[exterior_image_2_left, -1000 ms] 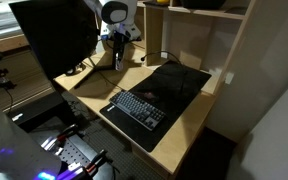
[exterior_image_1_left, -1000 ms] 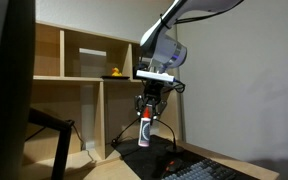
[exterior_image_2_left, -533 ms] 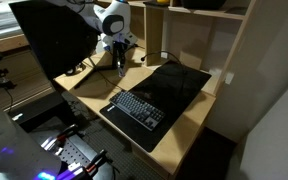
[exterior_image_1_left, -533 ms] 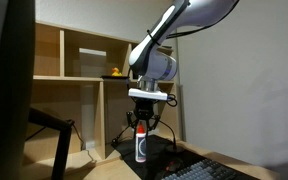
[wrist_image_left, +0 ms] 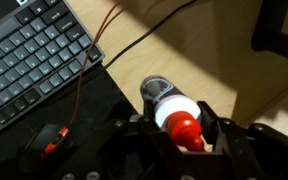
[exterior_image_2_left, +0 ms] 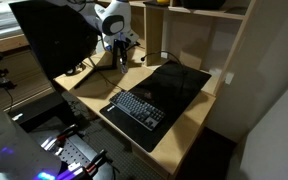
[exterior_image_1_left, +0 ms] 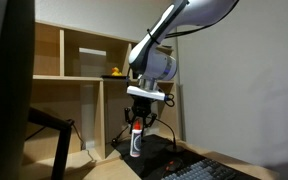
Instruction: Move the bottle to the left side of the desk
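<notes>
Pincer [exterior_image_1_left: 138,123] points straight down from the arm and is clamped on the bottle [exterior_image_1_left: 136,144] at its red-capped top; the white body, with a dark and red band, hangs upright below the fingers. Wrist view agrees: the red cap and white shoulder of the bottle [wrist_image_left: 176,115] sit between the two dark fingers [wrist_image_left: 212,125], one on each side and both against it. Whether the bottle's base touches the tabletop [exterior_image_2_left: 88,92] cannot be told from any view.

Position: the bottle is over the edge of the dark mat [wrist_image_left: 94,110], where mat meets bare light wood; in an exterior view this spot is at the mat's far corner, near the foot of the monitor [exterior_image_2_left: 52,40].

Keyboard [wrist_image_left: 29,55] lies on the mat, well apart from the bottle; a dark rounded item with a red mark, seemingly a mouse [wrist_image_left: 46,145], lies on the mat near the pincer; thin cables [wrist_image_left: 134,40] cross the bare wood beyond the bottle.

Wooden shelf unit [exterior_image_1_left: 79,75] stands behind; a yellow duck [exterior_image_1_left: 113,72] rests on one of its shelves.
</notes>
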You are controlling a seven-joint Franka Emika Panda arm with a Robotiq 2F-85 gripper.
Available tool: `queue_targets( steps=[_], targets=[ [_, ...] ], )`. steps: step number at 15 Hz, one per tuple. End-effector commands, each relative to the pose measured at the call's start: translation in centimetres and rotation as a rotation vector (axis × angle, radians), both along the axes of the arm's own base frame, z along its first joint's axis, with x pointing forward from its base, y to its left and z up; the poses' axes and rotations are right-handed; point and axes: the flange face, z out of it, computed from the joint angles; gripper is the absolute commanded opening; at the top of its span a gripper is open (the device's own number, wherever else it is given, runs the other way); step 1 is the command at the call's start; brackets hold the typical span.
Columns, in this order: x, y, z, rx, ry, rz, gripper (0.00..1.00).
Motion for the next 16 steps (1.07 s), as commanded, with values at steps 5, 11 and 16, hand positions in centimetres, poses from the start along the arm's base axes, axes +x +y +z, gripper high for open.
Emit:
queue_targets(
  steps=[5,11,16],
  targets=[
    [0.1,0.1,0.0,0.008,-0.009,0.140,0.20],
    [0.2,0.7,0.3,0.042,-0.060,0.123,0.45],
    [0.7,3.5,-5.2,0.008,-0.034,0.174,0.20]
  ],
)
